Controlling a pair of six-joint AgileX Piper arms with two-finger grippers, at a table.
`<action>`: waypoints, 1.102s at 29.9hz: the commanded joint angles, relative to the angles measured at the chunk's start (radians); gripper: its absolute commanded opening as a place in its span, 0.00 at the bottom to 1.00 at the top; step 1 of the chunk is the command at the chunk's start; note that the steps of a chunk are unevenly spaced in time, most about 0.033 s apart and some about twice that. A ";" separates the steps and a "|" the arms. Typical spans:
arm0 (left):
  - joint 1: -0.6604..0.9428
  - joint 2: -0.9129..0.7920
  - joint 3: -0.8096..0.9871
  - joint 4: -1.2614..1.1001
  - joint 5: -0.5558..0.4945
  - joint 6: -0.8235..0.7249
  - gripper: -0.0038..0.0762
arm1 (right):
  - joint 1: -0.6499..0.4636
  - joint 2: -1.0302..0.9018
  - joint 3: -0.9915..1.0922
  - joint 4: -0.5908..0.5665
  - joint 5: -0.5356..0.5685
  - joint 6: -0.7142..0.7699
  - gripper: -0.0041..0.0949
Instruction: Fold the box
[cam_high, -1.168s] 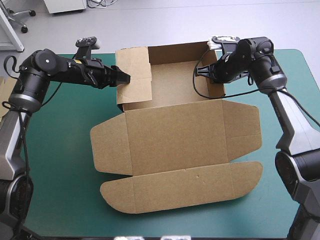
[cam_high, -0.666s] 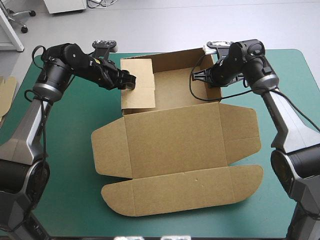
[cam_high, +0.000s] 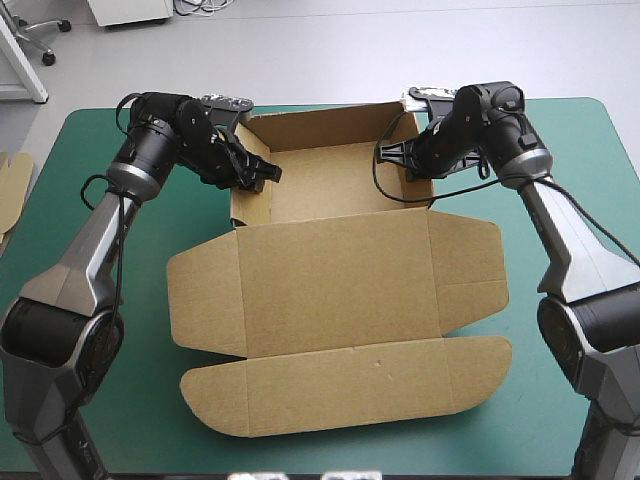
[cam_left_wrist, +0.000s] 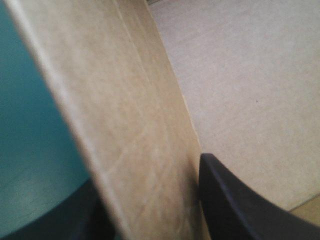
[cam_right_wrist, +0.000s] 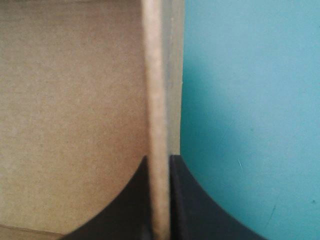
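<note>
1. The box (cam_high: 330, 290) lies on the teal-green table cover (cam_high: 120, 250). Its open tray sits toward the table's far edge. Its lid lies flat toward the near edge, joined to the tray's near wall.
2. The tray's far wall and both side walls stand upright. The lid's side flaps and front flap lie flat on the cover.
3. The left gripper (cam_high: 260, 172) is at the tray's left wall (cam_left_wrist: 130, 115), near the middle of that wall's length.
4. In the left wrist view, the black fingers (cam_left_wrist: 240, 205) straddle this wall: one on the tray's inner side, the other on the outer side over the cover.
5. The right gripper (cam_high: 411, 161) is at the tray's right wall (cam_right_wrist: 158, 100).
6. In the right wrist view, its fingers (cam_right_wrist: 192, 205) are pressed together on this wall. The wall is seen edge-on between them, with the tray floor (cam_right_wrist: 70, 100) on one side and the cover on the other.
7. An edge of more brown board (cam_high: 12, 180) shows at the table's left edge.
</note>
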 joint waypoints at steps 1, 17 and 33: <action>-0.007 -0.044 -0.047 0.005 -0.002 -0.023 0.44 | 0.005 -0.060 -0.032 0.072 -0.047 0.009 0.02; -0.007 0.039 -0.123 0.083 0.038 -0.076 0.16 | 0.028 -0.058 -0.032 -0.053 0.002 0.010 0.03; -0.007 0.079 -0.060 0.220 -0.037 -0.104 0.03 | 0.093 0.030 -0.033 -0.224 0.039 0.011 0.03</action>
